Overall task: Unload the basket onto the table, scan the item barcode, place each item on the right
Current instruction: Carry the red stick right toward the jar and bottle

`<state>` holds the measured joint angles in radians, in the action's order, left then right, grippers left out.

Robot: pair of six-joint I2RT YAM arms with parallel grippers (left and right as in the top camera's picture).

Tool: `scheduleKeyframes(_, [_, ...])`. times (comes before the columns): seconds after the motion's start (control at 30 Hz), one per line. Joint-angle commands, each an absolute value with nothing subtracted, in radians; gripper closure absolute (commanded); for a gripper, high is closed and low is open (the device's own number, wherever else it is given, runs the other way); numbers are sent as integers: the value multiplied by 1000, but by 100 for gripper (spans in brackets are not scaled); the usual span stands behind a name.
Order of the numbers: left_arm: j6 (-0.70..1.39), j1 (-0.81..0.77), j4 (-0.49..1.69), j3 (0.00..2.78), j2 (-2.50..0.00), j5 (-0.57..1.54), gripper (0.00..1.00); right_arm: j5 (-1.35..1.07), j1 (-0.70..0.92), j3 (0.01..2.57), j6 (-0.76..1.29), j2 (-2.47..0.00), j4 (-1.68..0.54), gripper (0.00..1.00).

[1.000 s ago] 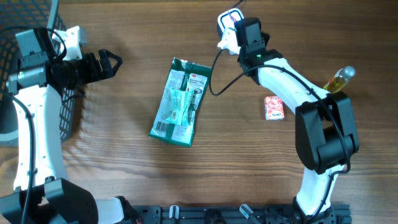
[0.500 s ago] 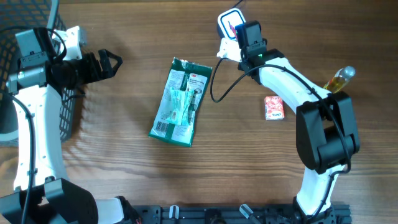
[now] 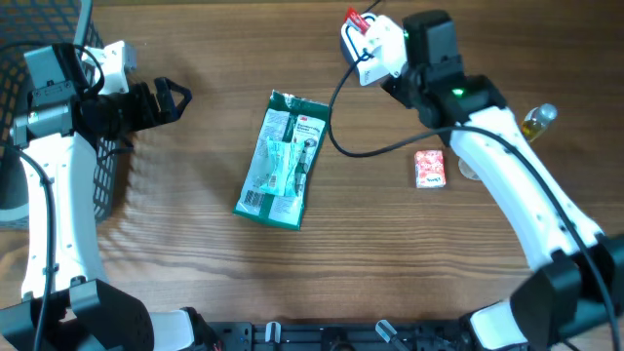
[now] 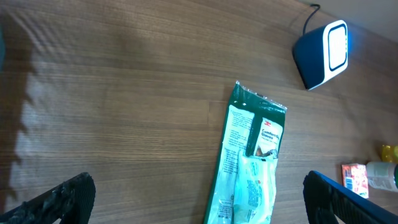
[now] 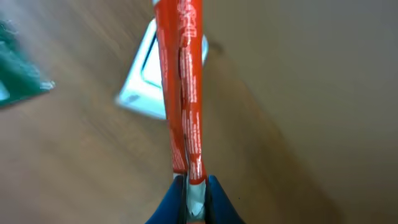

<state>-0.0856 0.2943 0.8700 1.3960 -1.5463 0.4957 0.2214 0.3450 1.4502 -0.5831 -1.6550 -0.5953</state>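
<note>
So the table (image 3: 390, 253) had a green pack (image 3: 283, 158) lying mid-frame, and the left gripper (image 3: 180, 97) hung wide open at upper left. Up top, the right gripper (image 5: 191, 186) pinched a red packet (image 5: 183, 81) right over the scanner (image 4: 323, 53).

Red packet (image 3: 355, 16) in right hand (image 3: 370, 30)
</note>
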Motion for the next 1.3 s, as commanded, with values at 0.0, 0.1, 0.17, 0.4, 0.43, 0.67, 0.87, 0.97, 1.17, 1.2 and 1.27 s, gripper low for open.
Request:
scheduleKeyframes(0.0, [-101, 293, 868, 1401, -1551, 504, 0, 181, 337, 1445, -118, -1650, -825, 96])
scheduleKeyframes(0.1, [-101, 293, 868, 1401, -1551, 504, 0, 163, 335, 1422, 111, -1657, -1021, 96])
scheduleKeyframes(0.17, [-101, 293, 868, 1401, -1551, 504, 0, 121, 335, 1396, 152, -1657, -1075, 96])
scheduleKeyframes(0.4, [-101, 293, 868, 1401, -1551, 504, 0, 123, 335, 1257, 246, -1660, -1116, 96])
scheduleKeyframes(0.43, [-101, 293, 868, 1401, -1551, 504, 0, 122, 335, 1235, 246, -1660, -1115, 96])
scheduleKeyframes(0.67, [-101, 293, 868, 1401, -1551, 504, 0, 202, 326, 1179, 295, -1661, -1047, 96])
scheduleKeyframes(0.87, [-101, 293, 868, 1401, -1551, 504, 0, 203, 294, 1179, 291, -1661, -1025, 96])
scheduleKeyframes(0.97, [-101, 293, 868, 1401, -1551, 504, 0, 229, 279, 1176, 292, -1661, -1030, 96])
scheduleKeyframes(1.17, [-101, 293, 868, 1401, -1551, 504, 0, 228, 277, 1169, 290, -1661, -1068, 78])
scheduleKeyframes(1.2, [-101, 293, 868, 1401, -1551, 504, 0, 228, 277, 1169, 288, -1661, -1077, 73])
scheduleKeyframes(1.27, [-101, 293, 868, 1401, -1551, 504, 0, 228, 277, 1169, 289, -1661, -1092, 57])
